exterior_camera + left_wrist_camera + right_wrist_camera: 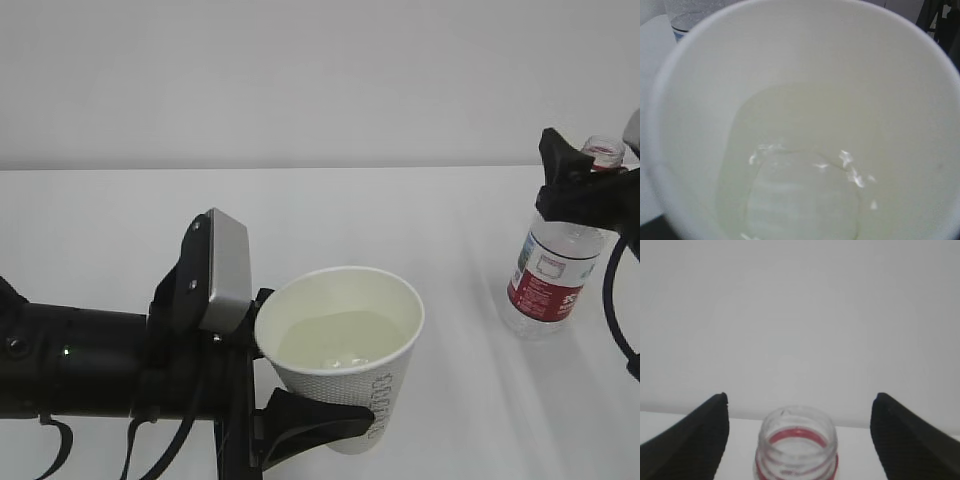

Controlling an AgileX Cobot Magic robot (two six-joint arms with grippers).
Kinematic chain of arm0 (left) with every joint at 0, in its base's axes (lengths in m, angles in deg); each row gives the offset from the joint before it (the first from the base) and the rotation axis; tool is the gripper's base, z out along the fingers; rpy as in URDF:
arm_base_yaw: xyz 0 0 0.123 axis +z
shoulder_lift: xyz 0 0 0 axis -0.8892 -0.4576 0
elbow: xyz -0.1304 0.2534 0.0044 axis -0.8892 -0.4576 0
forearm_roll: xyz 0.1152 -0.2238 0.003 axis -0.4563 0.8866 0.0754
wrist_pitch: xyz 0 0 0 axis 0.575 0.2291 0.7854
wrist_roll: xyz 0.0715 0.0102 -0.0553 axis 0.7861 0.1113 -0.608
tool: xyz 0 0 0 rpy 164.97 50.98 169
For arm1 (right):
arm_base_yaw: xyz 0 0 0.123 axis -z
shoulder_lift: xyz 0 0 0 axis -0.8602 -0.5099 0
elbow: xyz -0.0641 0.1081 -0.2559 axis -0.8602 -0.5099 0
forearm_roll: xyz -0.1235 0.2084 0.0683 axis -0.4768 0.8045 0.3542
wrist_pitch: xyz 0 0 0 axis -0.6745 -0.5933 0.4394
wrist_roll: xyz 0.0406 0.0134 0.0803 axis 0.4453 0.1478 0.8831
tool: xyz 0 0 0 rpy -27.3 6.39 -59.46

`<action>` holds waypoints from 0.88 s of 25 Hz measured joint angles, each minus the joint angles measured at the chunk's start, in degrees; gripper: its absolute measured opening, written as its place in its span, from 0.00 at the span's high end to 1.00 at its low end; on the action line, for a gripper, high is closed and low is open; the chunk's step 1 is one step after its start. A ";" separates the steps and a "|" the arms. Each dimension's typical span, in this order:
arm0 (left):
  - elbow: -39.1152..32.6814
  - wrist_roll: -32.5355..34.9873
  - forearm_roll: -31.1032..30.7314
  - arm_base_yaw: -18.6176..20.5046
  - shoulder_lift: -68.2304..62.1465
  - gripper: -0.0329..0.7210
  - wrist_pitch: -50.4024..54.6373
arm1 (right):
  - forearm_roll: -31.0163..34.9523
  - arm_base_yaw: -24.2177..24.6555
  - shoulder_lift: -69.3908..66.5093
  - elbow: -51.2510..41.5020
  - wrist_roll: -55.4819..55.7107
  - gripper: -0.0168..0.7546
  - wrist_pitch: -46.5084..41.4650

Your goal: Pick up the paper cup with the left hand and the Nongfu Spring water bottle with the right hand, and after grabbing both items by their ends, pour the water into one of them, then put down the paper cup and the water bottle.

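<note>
the left hand [290, 400] grips the paper cup [345, 365] upright near the tabletop's front edge so the water [335, 340] stays in, while the right hand [800, 435] stands released around the water bottle [550, 275] by the right edge.

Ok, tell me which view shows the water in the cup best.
The left wrist view: it looks straight down into the paper cup, so the water shows in the lower middle of the frame. The exterior view shows the pool at a slant. The right wrist view shows none of it.
</note>
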 joint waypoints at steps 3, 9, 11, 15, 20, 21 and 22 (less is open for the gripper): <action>0.00 0.00 0.00 0.00 0.00 0.30 0.00 | 0.14 0.00 2.17 0.00 -0.14 0.10 0.00; 0.00 0.00 0.00 0.00 0.00 0.30 -0.08 | 0.14 0.00 6.10 0.00 -0.18 0.11 0.00; 0.00 0.00 0.09 0.00 0.00 0.30 -0.08 | 0.14 0.00 7.67 -0.11 -0.58 0.12 0.00; 0.00 0.00 0.09 0.00 0.00 0.30 -0.08 | 0.42 0.00 11.95 -0.19 -4.56 0.12 -5.75; 0.00 0.00 0.13 0.00 0.00 0.30 -0.12 | 0.41 0.00 17.92 -0.32 -7.35 0.14 -12.89; 0.00 0.00 0.23 0.00 0.00 0.30 -0.12 | 0.41 0.00 19.23 -0.32 -7.59 0.14 -14.48; 0.00 0.00 0.22 0.00 0.00 0.30 -0.21 | 0.41 0.00 20.50 -0.32 -7.70 0.14 -15.74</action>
